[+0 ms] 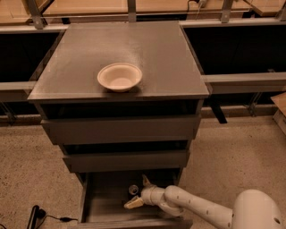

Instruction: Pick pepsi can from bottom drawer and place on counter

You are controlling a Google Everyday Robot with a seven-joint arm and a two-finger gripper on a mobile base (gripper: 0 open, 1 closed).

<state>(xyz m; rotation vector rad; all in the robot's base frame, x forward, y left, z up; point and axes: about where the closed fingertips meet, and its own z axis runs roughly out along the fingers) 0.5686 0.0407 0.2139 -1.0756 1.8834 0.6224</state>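
The bottom drawer (94,210) is pulled out below the two wider drawers. Inside it stands the pepsi can (133,189), small and dark, with its silver top showing. My gripper (139,192) reaches into the drawer from the right on its white arm. It is open, with one finger behind the can and one in front of it. The fingers look apart from the can, which sits at their tips. The counter (156,53) is the dark grey top of the cabinet, well above the gripper.
A cream bowl (119,76) sits on the counter near its front edge. Light wooden tabletops (85,6) with metal legs run behind the cabinet. A black cable and plug (35,217) lie on the floor at the lower left.
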